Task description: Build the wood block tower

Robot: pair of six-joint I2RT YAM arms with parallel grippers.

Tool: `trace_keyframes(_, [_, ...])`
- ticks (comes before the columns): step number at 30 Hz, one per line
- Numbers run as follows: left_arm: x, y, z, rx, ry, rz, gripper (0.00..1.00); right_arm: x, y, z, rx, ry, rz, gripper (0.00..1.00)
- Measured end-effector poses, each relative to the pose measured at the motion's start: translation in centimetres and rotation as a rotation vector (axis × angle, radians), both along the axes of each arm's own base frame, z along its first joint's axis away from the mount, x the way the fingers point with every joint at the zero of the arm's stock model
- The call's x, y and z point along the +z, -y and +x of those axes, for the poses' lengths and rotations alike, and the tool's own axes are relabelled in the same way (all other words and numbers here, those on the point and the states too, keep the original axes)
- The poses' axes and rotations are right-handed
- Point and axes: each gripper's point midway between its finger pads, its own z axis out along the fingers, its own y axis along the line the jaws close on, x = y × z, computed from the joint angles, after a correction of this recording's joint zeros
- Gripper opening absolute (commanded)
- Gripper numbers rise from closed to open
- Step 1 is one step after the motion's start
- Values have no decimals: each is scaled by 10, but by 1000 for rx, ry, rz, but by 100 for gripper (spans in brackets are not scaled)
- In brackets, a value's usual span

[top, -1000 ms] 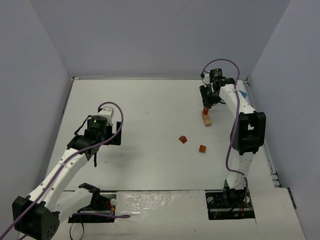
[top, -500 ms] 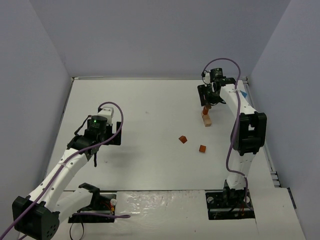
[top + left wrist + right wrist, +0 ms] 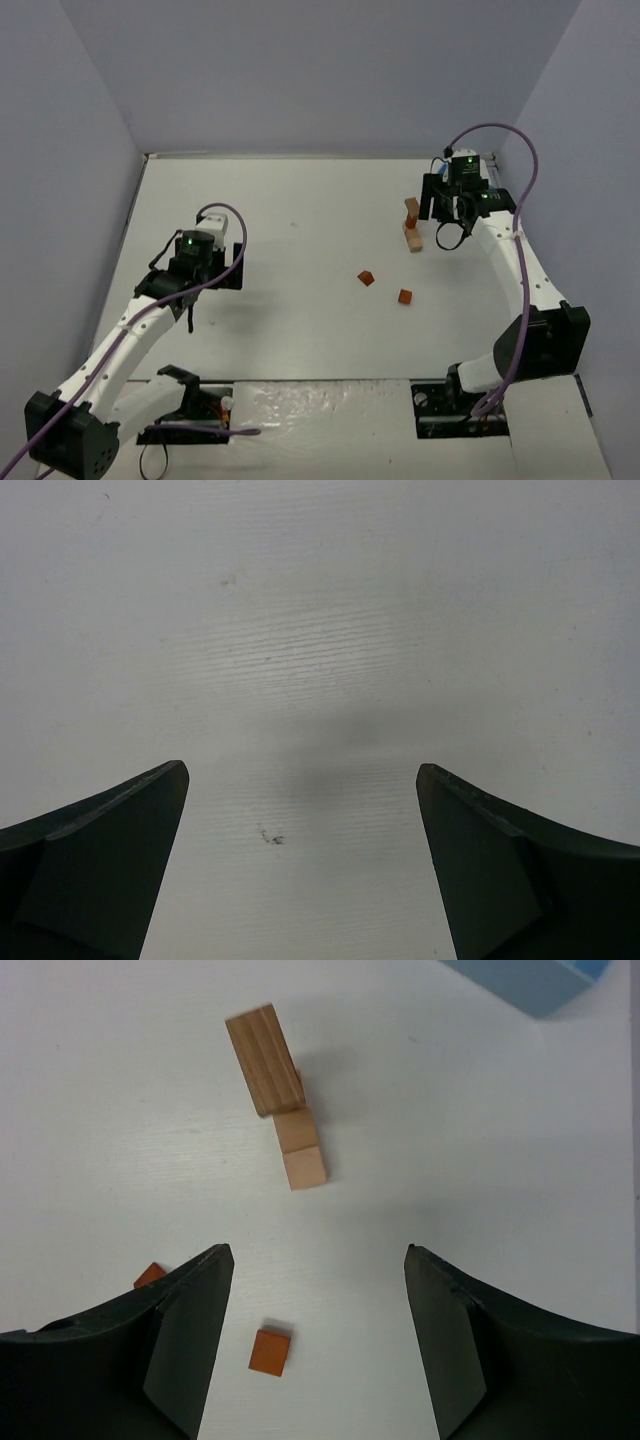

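The wood block tower [image 3: 411, 224] stands at the right of the table, a grained brown block [image 3: 265, 1058] on top and tan wood [image 3: 303, 1155] at its foot. My right gripper [image 3: 317, 1251] hangs open and empty above the table, just right of the tower [image 3: 441, 220] and apart from it. Two small orange blocks lie loose nearer the arms: one [image 3: 269, 1350] between the right fingers' line of sight, the other [image 3: 150, 1275] half hidden behind the left finger. My left gripper [image 3: 302, 769] is wide open over bare table at the left [image 3: 189, 300].
A light blue box [image 3: 535, 980] sits beyond the tower at the table's right edge. In the top view the loose orange blocks [image 3: 366, 278] [image 3: 405, 297] lie mid-table. Grey walls [image 3: 60, 150] enclose the table on three sides.
My right gripper has opened, let go of the brown top block and drawn back to the right of the tower. The block stays on the stack. The left arm has not moved.
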Motion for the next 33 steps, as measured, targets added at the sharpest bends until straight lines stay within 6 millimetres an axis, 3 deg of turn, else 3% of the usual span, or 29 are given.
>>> trace_keyframes(4, [0, 2, 0, -8, -2, -8, 97, -31, -4, -57, -71, -48, 44, 60])
trace_keyframes(10, [1, 4, 0, -13, -1, -15, 97, -111, -57, -128, -46, -195, 106, 53])
trace_keyframes(13, [1, 4, 0, -14, -2, -19, 97, -139, -73, -153, -41, -253, 111, 52])
trace_keyframes(15, [1, 5, -1, -16, -3, -20, 97, -148, -80, -159, -50, -266, 116, 50])
trace_keyframes(20, [1, 6, -1, -20, -3, -20, 97, -161, -90, -149, -104, -246, 116, 46])
trace_keyframes(33, [2, 6, -1, -20, 0, -21, 97, -171, -78, -136, -212, -188, 58, 46])
